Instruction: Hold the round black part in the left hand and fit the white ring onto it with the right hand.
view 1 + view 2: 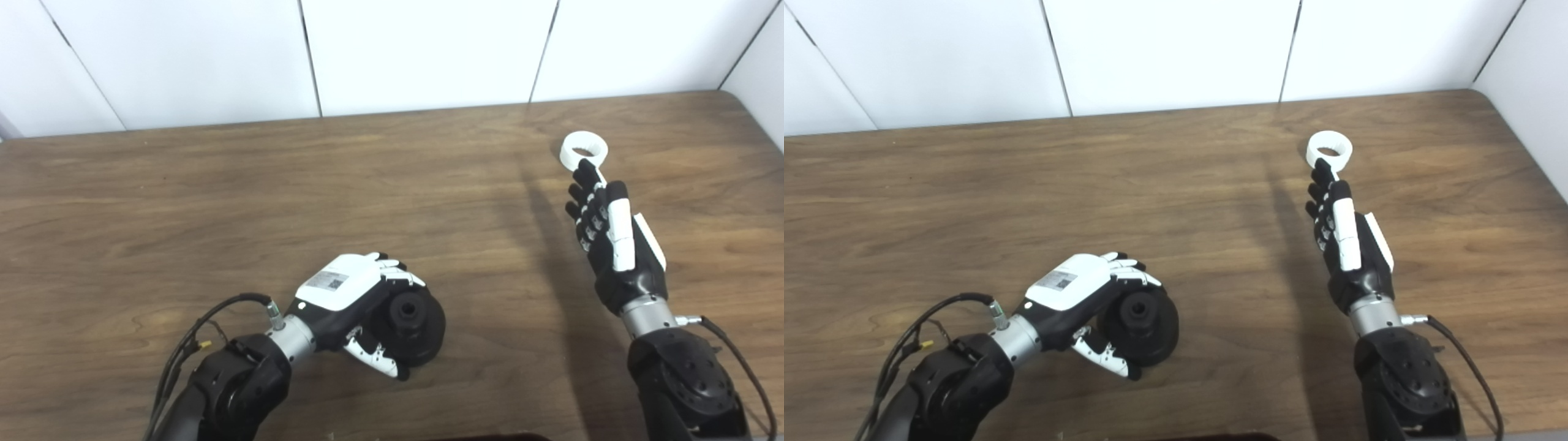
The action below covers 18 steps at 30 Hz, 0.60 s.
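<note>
The round black part (411, 324) lies on the wooden table near the front, left of centre. My left hand (355, 300) is curled around its left side, fingers over the top and thumb below, gripping it. The white ring (584, 151) lies flat on the table at the far right. My right hand (612, 236) is open with fingers stretched straight out; its fingertips (587, 168) reach the ring's near edge. I cannot tell whether they touch it. Both also show in the right eye view, the part (1142, 324) and the ring (1329, 149).
The wooden table (245, 202) ends at a white panelled wall (392, 55) at the back and a wall at the right corner. Cables (202, 331) run from my left wrist.
</note>
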### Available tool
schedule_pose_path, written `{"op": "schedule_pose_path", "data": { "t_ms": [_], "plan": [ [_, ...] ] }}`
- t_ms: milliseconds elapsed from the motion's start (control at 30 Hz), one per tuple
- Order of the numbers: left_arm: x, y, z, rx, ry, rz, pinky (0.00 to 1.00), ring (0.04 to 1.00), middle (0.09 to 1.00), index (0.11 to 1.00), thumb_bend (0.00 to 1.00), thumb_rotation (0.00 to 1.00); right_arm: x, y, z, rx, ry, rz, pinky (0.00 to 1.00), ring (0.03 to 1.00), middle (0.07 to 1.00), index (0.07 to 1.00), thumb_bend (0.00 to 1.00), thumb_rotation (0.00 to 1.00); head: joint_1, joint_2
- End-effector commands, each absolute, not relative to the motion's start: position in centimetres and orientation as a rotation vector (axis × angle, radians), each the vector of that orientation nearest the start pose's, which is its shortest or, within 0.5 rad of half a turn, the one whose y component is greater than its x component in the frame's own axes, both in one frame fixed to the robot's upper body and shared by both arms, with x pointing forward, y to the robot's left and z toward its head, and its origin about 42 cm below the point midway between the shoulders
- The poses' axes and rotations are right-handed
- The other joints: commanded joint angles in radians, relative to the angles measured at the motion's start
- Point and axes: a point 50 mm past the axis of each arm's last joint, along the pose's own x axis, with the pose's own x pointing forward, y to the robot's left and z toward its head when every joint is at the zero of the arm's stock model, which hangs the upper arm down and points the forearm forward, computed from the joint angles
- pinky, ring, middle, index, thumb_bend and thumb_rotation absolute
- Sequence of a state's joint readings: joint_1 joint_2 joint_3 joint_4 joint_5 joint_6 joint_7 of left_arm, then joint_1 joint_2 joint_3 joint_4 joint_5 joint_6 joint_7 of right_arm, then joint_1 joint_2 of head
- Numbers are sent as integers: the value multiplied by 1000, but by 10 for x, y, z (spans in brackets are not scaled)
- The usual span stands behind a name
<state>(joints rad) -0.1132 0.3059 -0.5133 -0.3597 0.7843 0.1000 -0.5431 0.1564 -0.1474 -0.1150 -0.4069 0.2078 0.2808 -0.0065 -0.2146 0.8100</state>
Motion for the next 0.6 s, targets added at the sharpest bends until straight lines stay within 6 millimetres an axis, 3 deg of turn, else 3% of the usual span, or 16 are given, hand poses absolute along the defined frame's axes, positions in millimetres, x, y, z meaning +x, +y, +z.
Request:
{"op": "schedule_pose_path", "data": {
  "t_ms": [0, 133, 400, 567],
  "plan": [
    [256, 155, 147, 1198, -132, -857, 970, 908, 812, 482, 526, 65, 228, -278, 167, 40, -66, -84, 1000, 1000, 995, 987, 665, 1000, -10, -5],
    [254, 158, 145, 1190, -127, -852, 966, 903, 810, 482, 526, 63, 229, -278, 171, 31, -83, -116, 1000, 1000, 986, 956, 684, 985, -51, -50],
    [252, 165, 139, 1209, -158, -845, 949, 894, 797, 482, 526, 62, 237, -293, 194, -16, -134, -121, 1000, 1000, 981, 954, 650, 869, -120, -92],
    [252, 170, 136, 1201, -159, -835, 932, 883, 783, 482, 526, 59, 258, -305, 222, -68, -187, -137, 1000, 991, 962, 939, 664, 777, -177, -129]
  ]
}}
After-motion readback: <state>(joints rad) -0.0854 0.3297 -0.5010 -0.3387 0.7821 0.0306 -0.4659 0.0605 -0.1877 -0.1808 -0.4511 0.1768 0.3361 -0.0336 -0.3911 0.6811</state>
